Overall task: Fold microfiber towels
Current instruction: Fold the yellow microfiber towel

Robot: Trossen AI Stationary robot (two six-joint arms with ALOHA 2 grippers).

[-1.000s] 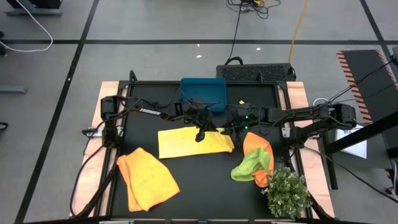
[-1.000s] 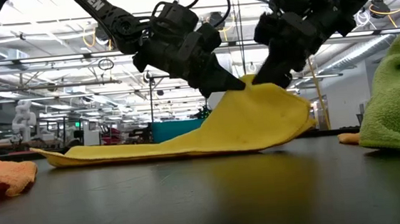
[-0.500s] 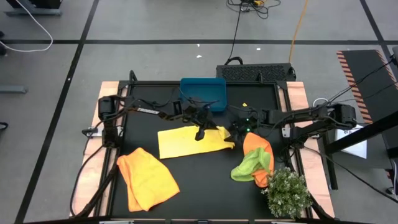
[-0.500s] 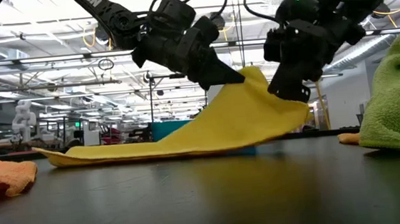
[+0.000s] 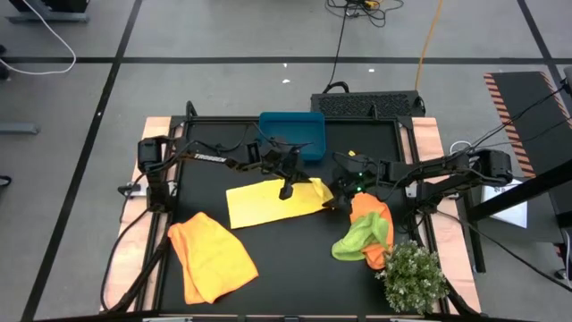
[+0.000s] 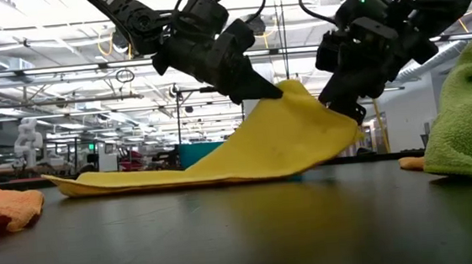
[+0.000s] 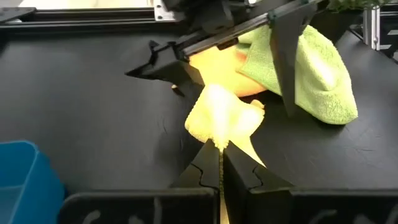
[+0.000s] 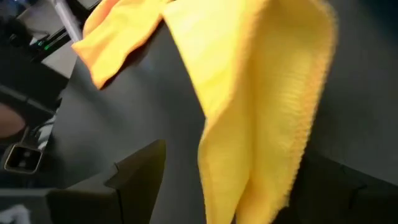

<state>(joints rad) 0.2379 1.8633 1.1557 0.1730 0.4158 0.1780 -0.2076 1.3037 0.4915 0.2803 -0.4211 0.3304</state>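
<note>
The pale yellow towel (image 5: 268, 204) lies mid-table, its left part flat (image 6: 138, 180) and its right part raised. My left gripper (image 5: 287, 190) is shut on that raised part. My right gripper (image 5: 336, 193) stands open just right of it, and the towel's hanging right edge (image 8: 261, 124) passes between its fingers. An orange towel (image 5: 211, 257) lies crumpled near the front left. A lime green towel (image 5: 359, 236) rests on another orange one (image 5: 368, 207) at the right. My left gripper pinches the yellow towel's far edge near its right end (image 7: 217, 134) between its two fingers, as a bunched fold. The fingers slant down from the table's left. The held part (image 6: 294, 95) stands lifted; the towel slopes down leftward onto the table. Whether my right gripper touches the towel I cannot tell.
A teal tray (image 5: 291, 131) stands at the far edge behind the yellow towel. A small bushy plant (image 5: 412, 277) is at the front right corner. Bare black tabletop (image 5: 295, 268) shows between the two towel heaps at the front.
My right gripper has opened and let go of the yellow towel's raised right part, sinking and tipping toward the table. The towel's right part stays lifted in my left gripper, and its freed right edge now droops.
</note>
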